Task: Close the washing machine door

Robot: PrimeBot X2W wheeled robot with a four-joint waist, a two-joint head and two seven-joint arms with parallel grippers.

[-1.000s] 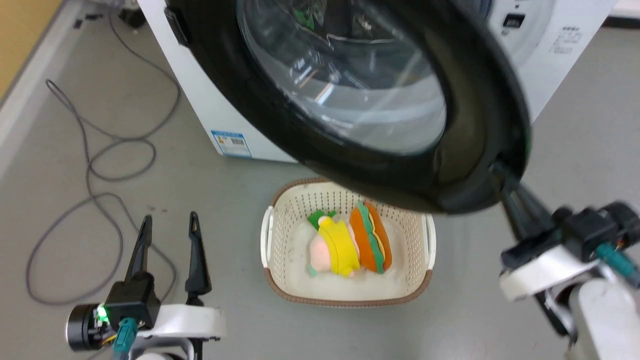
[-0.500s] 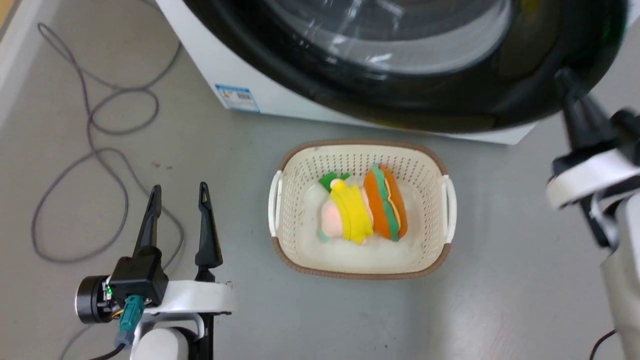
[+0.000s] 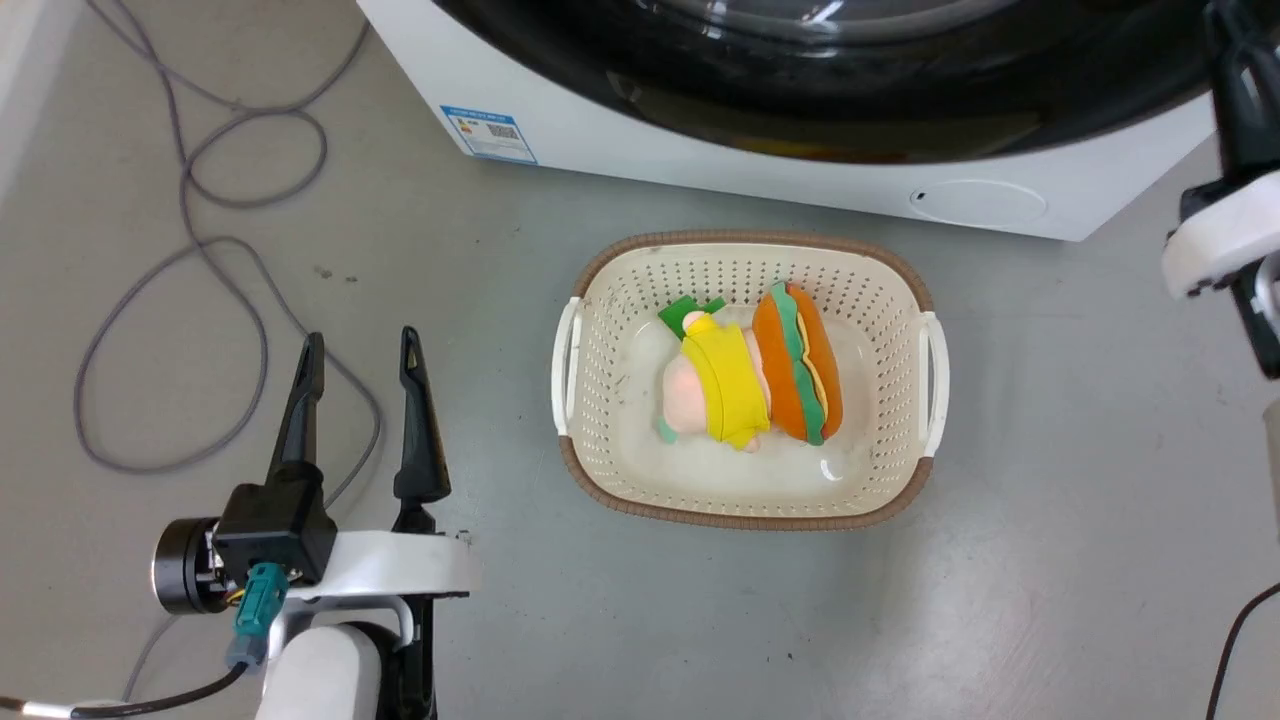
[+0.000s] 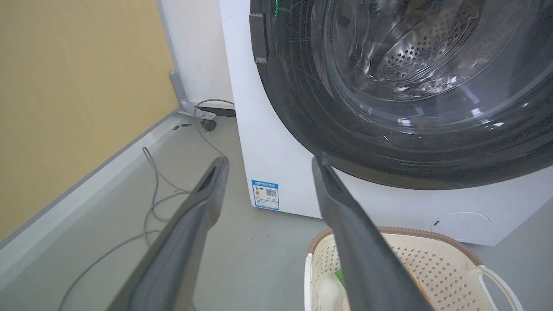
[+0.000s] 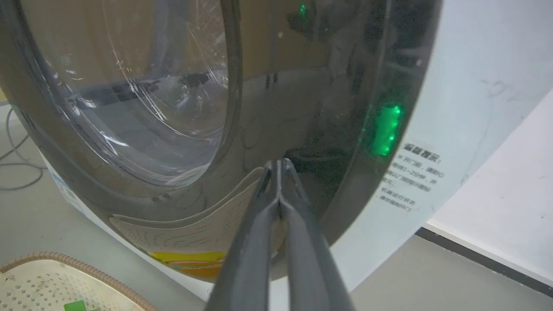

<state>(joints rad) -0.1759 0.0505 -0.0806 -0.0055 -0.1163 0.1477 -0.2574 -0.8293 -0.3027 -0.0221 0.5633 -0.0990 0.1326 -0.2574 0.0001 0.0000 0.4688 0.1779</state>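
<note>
The washing machine door (image 3: 850, 110), black-rimmed with a domed glass window, lies flat against the front of the white washing machine (image 3: 700, 165). My right gripper (image 3: 1228, 40) is shut and empty at the top right. In the right wrist view its tips (image 5: 278, 163) press on the door (image 5: 276, 108) at the lower right of the black rim. My left gripper (image 3: 362, 340) stands open and empty over the floor at the lower left, well away from the door (image 4: 302, 108). I cannot tell if the door is latched.
A cream perforated basket (image 3: 745, 240) with plush food toys (image 3: 750, 375) sits on the floor right before the machine. A grey cable (image 3: 200, 250) loops on the floor to the left. A round flap (image 3: 978, 202) and a blue sticker (image 3: 488, 132) mark the machine's lower front.
The door has swung from partly open, its rim over the basket's back edge, to flat against the machine, with my right gripper following on its rim. The head camera has shifted too. The left arm has stayed put.
</note>
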